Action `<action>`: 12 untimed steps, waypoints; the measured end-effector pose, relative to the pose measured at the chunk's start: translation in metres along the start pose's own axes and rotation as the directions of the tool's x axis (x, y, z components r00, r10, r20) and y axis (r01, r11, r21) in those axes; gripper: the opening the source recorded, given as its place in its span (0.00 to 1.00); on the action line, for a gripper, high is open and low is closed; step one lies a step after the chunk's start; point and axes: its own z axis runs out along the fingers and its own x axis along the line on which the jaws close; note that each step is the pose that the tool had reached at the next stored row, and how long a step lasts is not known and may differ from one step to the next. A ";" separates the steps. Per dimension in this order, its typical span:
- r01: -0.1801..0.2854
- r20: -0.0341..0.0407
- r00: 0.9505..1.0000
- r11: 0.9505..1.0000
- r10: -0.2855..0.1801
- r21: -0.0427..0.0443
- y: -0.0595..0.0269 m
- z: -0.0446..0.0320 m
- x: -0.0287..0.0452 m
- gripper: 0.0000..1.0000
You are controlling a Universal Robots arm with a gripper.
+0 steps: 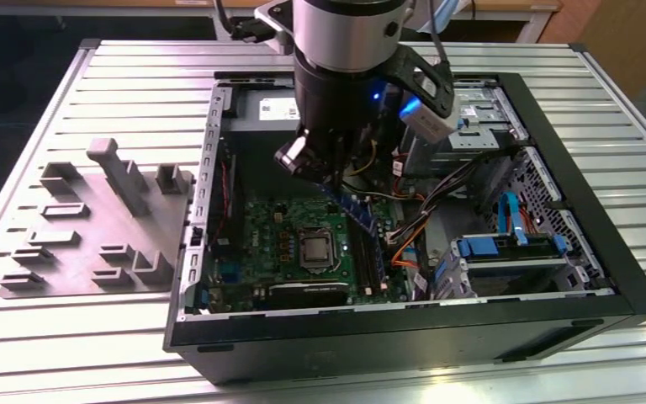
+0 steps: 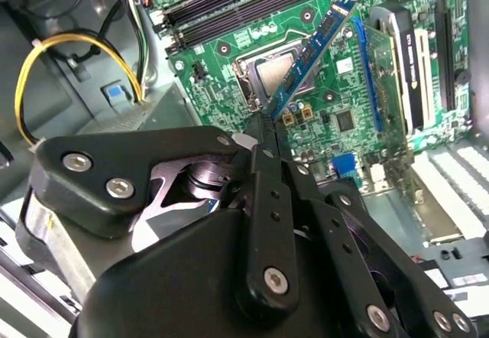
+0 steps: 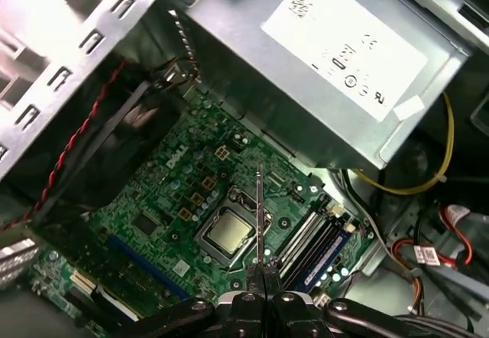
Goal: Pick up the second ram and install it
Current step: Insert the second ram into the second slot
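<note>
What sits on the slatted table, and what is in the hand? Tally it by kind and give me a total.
Computer case: 1
Grey fixture plate: 1
Second ram, clamped in the hand: 1
Total: 3

I see the black gripper (image 3: 260, 277) clamped on the second ram (image 3: 260, 208), a thin flat stick (edge-on to me), over the green motherboard (image 3: 157, 196) near its silver processor socket (image 3: 227, 233).
</note>
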 end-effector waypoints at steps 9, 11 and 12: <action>-0.128 0.006 0.992 0.992 0.128 0.005 -0.0001 0.0016 0.0001 0.11; -0.161 0.007 0.987 0.987 0.161 0.006 -0.0001 0.0022 0.0001 0.11; -0.178 0.008 0.984 0.984 0.178 0.006 -0.0001 0.0024 0.0001 0.11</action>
